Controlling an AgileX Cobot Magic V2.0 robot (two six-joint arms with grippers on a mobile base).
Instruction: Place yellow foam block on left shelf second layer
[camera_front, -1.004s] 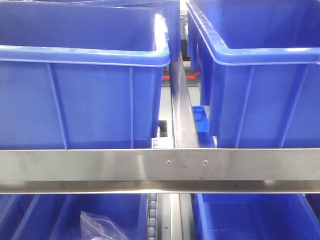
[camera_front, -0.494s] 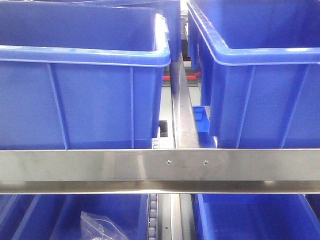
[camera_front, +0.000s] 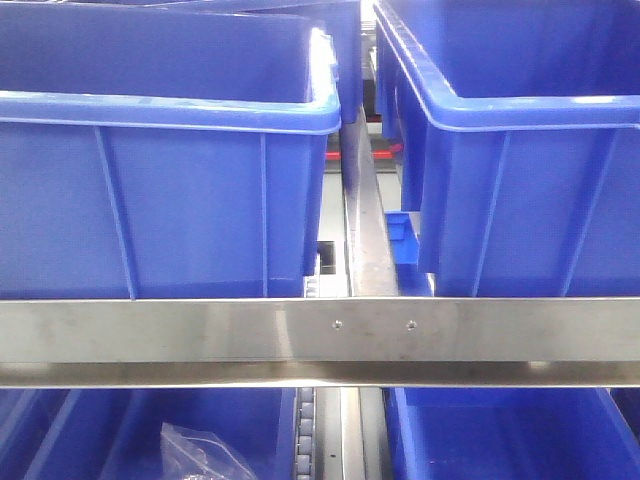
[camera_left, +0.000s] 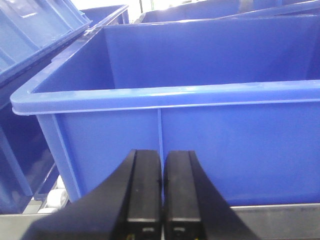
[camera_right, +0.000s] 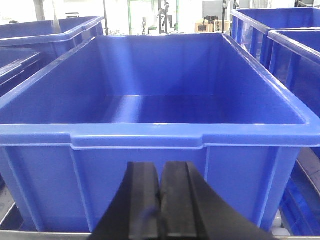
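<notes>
Only my right gripper has moved since the earlier frame, both my left gripper (camera_left: 161, 200) and right gripper (camera_right: 160, 210) sit closed and empty facing blue bins (camera_front: 165, 190), the yellow foam block is nowhere in view, so I judge I must find it first

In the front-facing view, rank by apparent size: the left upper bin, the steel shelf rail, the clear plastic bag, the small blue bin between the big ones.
1. Left upper bin
2. Steel shelf rail
3. Clear plastic bag, partly cropped
4. Small blue bin, farther back, so its true size is uncertain
</notes>
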